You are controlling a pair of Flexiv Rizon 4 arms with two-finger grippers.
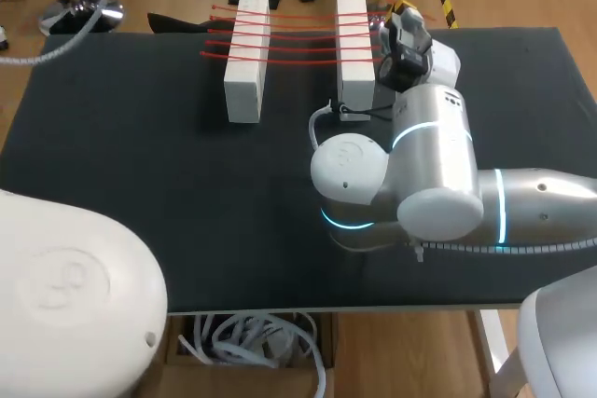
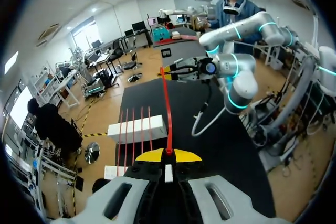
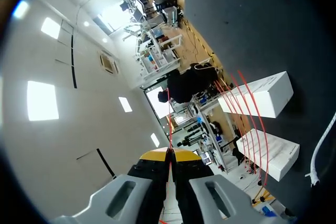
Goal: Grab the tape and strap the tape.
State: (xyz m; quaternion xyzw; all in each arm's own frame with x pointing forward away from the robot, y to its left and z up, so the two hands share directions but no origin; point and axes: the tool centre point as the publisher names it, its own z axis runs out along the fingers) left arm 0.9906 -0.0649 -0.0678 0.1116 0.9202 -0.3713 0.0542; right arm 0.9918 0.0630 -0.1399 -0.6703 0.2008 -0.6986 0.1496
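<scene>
Crosswise: red tape [image 2: 167, 106] pinched at one end by left pincer [image 2: 168, 156], at the other by right pincer [image 3: 169, 154]; white blocks [image 1: 247, 62] with red strands [image 1: 300, 40] nearby on worktop [image 1: 140, 165].

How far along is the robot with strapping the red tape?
Done: several red strips already lie across the two white blocks. In hand: another tape, stretched between the left gripper and right gripper, both shut on it. Still to do: laying it over the blocks.
</scene>
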